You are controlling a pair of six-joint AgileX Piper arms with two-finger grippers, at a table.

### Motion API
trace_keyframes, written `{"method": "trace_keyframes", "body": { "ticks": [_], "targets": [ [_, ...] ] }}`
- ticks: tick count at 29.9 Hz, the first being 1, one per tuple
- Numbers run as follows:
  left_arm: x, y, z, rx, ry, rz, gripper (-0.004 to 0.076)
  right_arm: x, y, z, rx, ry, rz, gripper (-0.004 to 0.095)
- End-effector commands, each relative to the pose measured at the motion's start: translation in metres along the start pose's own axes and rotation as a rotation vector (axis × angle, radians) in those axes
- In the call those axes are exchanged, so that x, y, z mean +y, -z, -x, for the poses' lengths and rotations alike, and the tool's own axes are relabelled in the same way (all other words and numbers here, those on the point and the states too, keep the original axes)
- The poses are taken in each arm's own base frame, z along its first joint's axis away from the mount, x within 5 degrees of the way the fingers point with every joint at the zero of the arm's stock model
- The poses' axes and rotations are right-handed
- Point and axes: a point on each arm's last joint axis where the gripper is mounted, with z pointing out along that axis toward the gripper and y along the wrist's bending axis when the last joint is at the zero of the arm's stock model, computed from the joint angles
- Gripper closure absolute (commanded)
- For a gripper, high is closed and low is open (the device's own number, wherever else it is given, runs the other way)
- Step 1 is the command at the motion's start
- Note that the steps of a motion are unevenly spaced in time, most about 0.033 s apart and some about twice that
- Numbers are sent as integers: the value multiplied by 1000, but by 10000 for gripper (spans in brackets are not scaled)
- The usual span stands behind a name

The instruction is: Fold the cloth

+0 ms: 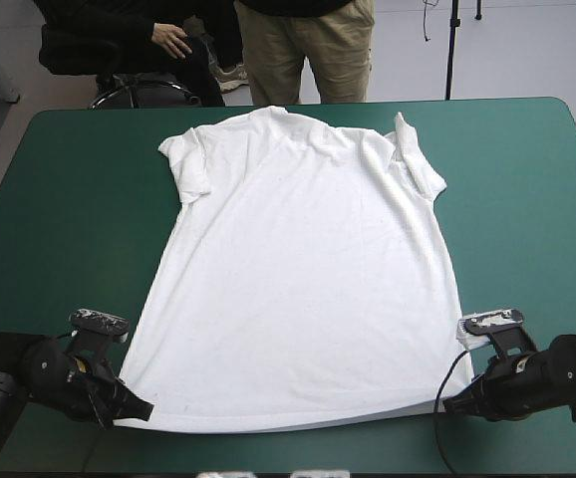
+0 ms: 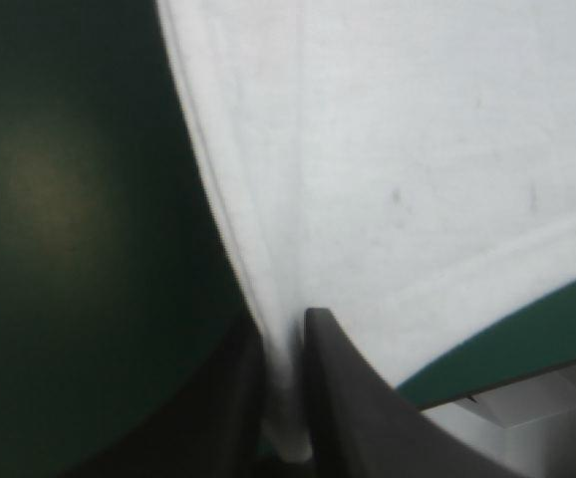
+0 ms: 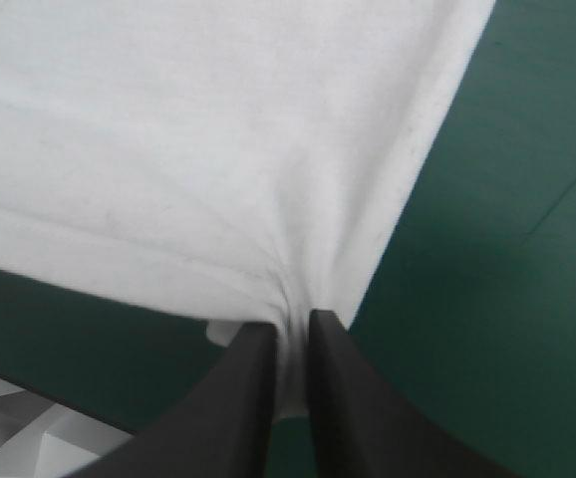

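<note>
While the T-shirt point(image 1: 298, 269) lies spread flat on the table point(image 1: 59, 199), collar toward twelve o'clock, no fold shows yet. The left gripper point(image 1: 137, 409) is clamped on its hem corner at seven o'clock, the right gripper point(image 1: 454, 404) on the five o'clock corner.

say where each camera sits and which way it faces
High view: above and behind the robot, looking forward and down at the spread T-shirt; left gripper and right gripper at its near corners.
Left wrist view: over the left gripper, facing along its fingers to the pinched hem corner.
Right wrist view: the same over the right gripper.
Shared: both pinched corners also show in the high view.
</note>
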Motion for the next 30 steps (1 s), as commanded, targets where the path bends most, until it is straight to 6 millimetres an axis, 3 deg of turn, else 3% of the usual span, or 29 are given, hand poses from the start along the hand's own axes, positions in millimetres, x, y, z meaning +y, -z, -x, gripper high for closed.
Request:
{"method": "trace_keyframes", "body": {
  "ticks": [1,5,10,13,15,19,23,30],
  "targets": [
    [-6,7,4,-38,-7,-52,430,1,9,6,-49,10,-3,537],
    [-8,12,10,-100,3,-75,255,2,21,13,-89,11,-4,372],
    [-2,48,38,-348,28,16,243,6,60,37,-260,40,-38,370],
    [8,70,66,-502,74,109,243,8,86,52,-398,65,-76,371],
    [14,74,87,-526,77,144,243,8,99,62,-477,72,-93,371],
    [24,64,138,-474,86,146,243,7,106,79,-507,74,-93,371],
    [37,39,189,-427,96,144,243,3,95,91,-460,83,-87,371],
    [74,0,247,-372,196,89,243,-1,79,104,-400,86,-65,401]
  ]
}}
